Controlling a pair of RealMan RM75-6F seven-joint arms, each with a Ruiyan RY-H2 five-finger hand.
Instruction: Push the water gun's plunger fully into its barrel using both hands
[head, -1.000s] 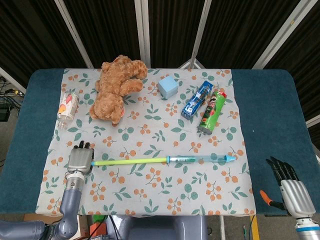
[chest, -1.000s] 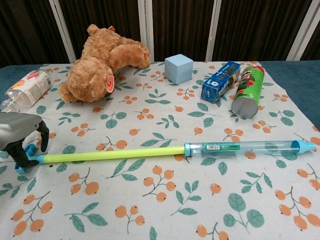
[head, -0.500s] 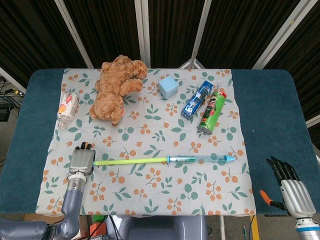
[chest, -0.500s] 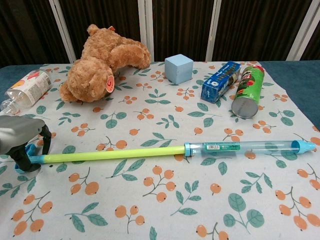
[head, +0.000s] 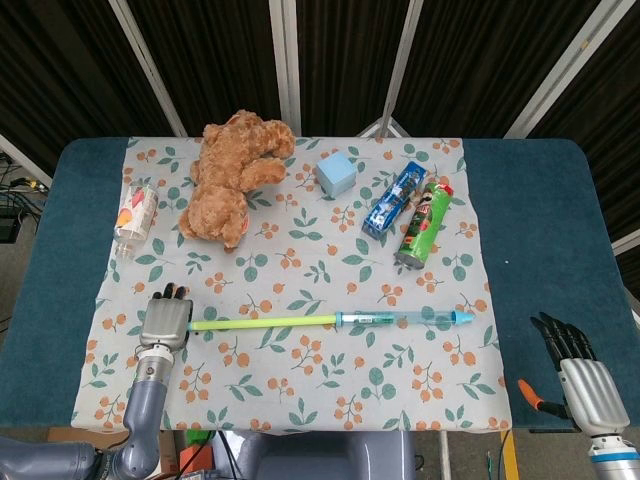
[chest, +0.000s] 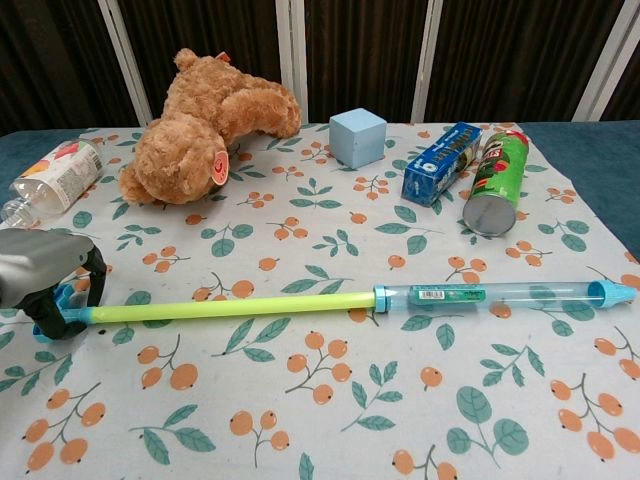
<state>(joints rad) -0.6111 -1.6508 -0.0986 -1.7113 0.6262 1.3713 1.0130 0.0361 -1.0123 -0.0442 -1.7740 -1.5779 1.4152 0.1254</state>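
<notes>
Our left hand (chest: 40, 285) grips the blue handle at the end of the water gun's plunger (chest: 235, 306), which lies across the floral cloth (head: 300, 390) with its barrel (chest: 500, 293) rightward; our right hand (head: 580, 365) hangs off the table (head: 545, 230), fingers spread, holding nothing

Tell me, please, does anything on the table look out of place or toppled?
Nothing is damaged or spilled. The green chip can and plastic bottle lie on their sides, the teddy bear is slumped over, and the water gun's plunger is drawn far out of the barrel.
</notes>
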